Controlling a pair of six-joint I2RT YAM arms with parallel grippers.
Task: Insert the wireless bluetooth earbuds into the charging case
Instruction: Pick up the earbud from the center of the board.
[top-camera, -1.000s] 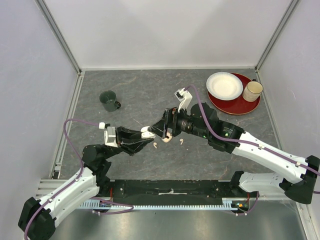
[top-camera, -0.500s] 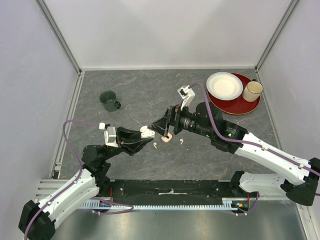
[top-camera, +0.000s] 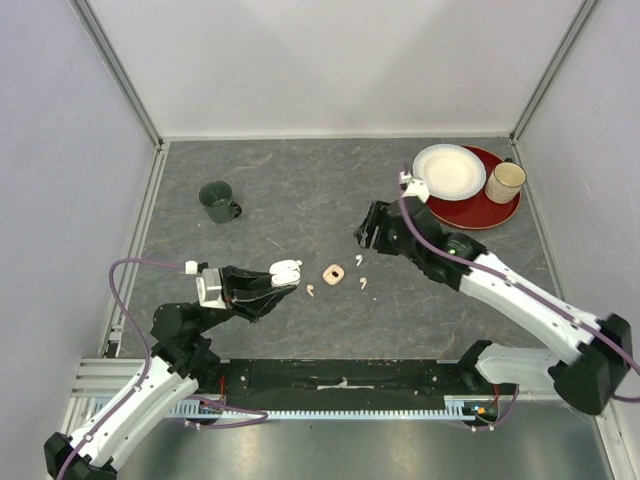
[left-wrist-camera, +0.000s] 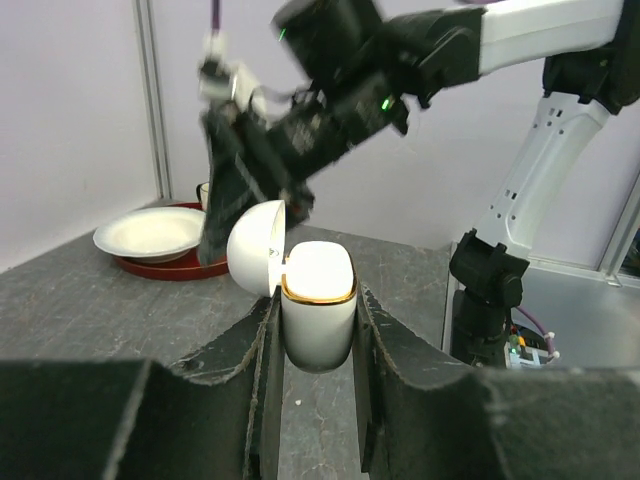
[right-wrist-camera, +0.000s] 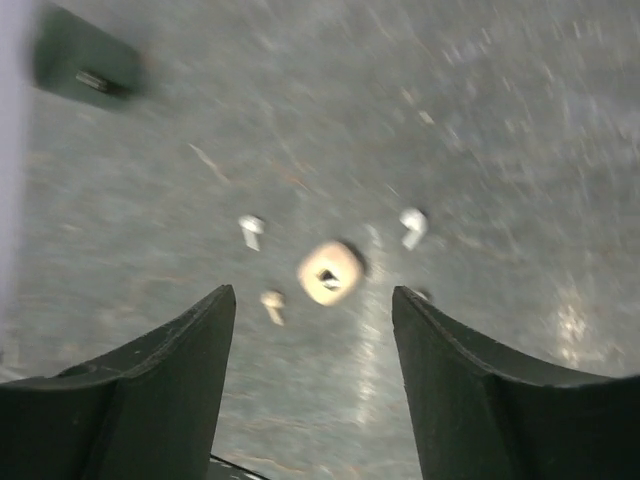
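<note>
**Top view.** The open case is shown pinched in the left end effector and held above the bench, left of centre. Four earbuds are seen lying loose on the bench just right of the case, around a beige piece with a dark centre. None is gripped. The left arm is reached forward and rightward, high over the bench. The right arm is folded at the elbow, and the right end effector is held above and beyond the earbuds. The task is judged to be at an early stage: the case is opened and presented, and every visible earbud is left to be picked up and seated.

**Left wrist view.** The case is seen upright between the two fingers, which are pressed against its sides. The lid is swung open to the left. The wells are hidden behind the gold-edged rim, so whether anything is seated cannot be told.

**Right wrist view.** The right fingers are spread wide, with nothing held between them, and are pointed down at the bench. The four earbuds and the beige piece are in view, apart from both fingers.
</note>
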